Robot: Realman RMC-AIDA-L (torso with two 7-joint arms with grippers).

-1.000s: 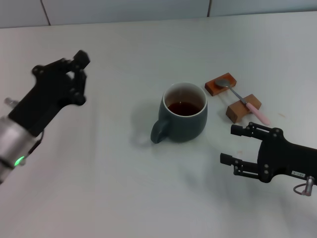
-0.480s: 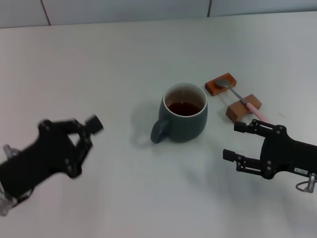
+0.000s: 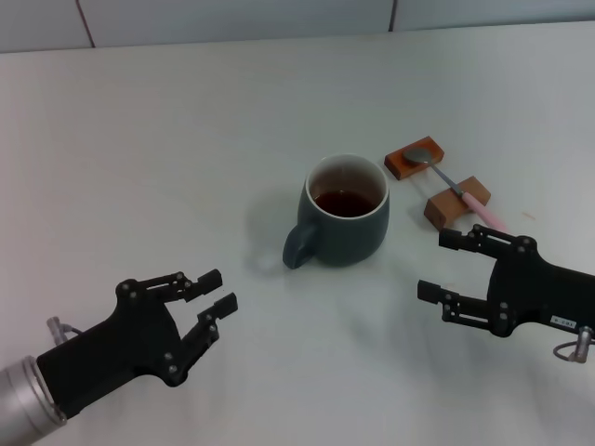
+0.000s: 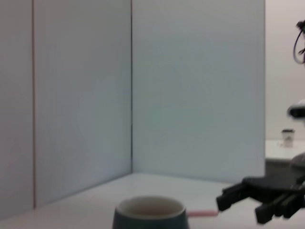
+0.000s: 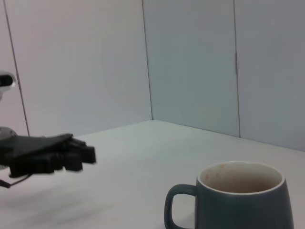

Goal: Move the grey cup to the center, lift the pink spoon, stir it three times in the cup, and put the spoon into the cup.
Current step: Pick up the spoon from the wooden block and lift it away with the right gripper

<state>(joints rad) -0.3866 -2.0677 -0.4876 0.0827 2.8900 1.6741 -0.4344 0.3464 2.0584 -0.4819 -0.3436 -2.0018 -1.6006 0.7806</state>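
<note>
The grey cup [image 3: 345,212] stands upright near the table's middle, holding dark reddish-brown liquid, its handle toward my left. It also shows in the left wrist view [image 4: 149,214] and the right wrist view [image 5: 243,197]. The pink spoon [image 3: 459,190] lies across two brown wooden blocks to the cup's right, bowl on the far block. My right gripper [image 3: 441,267] is open and empty, low at the front right, just in front of the spoon's handle end. My left gripper [image 3: 217,290] is nearly closed and empty at the front left, apart from the cup.
Two brown wooden blocks [image 3: 415,157] [image 3: 456,203] carry the spoon right of the cup. A grey wall [image 3: 279,19] runs along the table's far edge. The white tabletop [image 3: 167,139] stretches to the left and back.
My left arm has swung down from the far left to the front left and its gripper now points toward the cup. My right gripper has barely moved. Cup and spoon are still.
</note>
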